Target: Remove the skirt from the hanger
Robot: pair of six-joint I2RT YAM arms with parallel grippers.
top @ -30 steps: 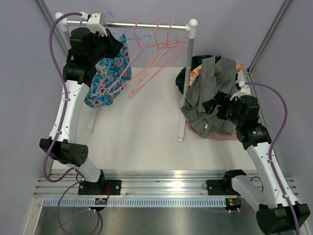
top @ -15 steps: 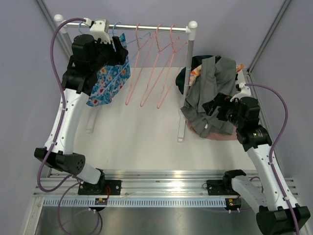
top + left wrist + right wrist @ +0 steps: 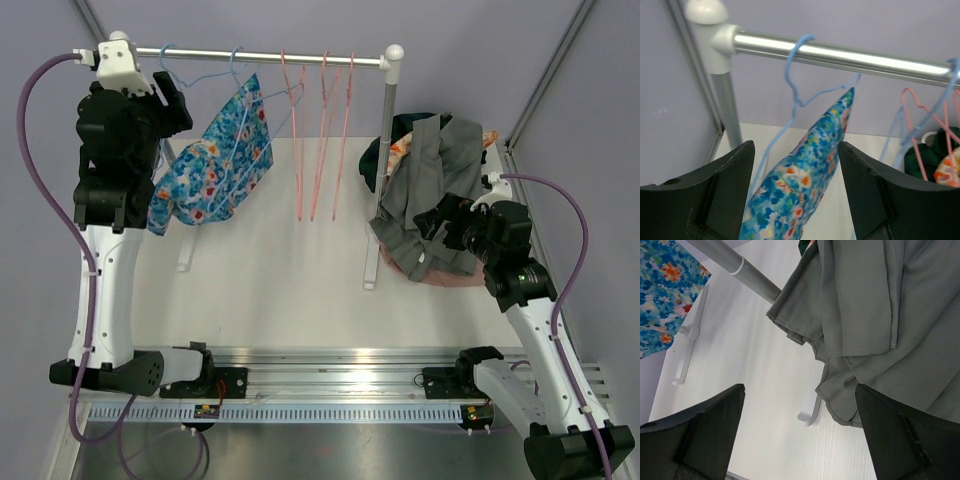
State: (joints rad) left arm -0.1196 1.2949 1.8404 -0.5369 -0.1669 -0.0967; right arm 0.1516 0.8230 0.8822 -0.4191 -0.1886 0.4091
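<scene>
The skirt (image 3: 215, 165) is blue with a flower print and hangs slanted from a thin blue hanger (image 3: 238, 68) on the silver rail (image 3: 260, 55). In the left wrist view the skirt (image 3: 805, 175) rises to a point at the hanger's wire (image 3: 795, 90). My left gripper (image 3: 795, 150) is open. The cloth hangs beyond its jaws. From above, the left gripper (image 3: 165, 100) sits left of the skirt, near the rail's left end. My right gripper (image 3: 800, 390) is open and holds nothing. It hovers over the table by the grey clothes (image 3: 880, 315).
Three pink hangers (image 3: 322, 130) hang straight down at the rail's middle. A heap of grey and dark clothes (image 3: 430, 190) lies at the right, past the rack's right post (image 3: 385, 160). The rack's white feet (image 3: 687, 347) rest on the table. Purple walls close in the sides.
My left gripper has opened and drawn back left toward the rail's end. The skirt's lower edge swung a little to the left, and the pink hangers settled from slanted to straight. The right arm stayed put.
</scene>
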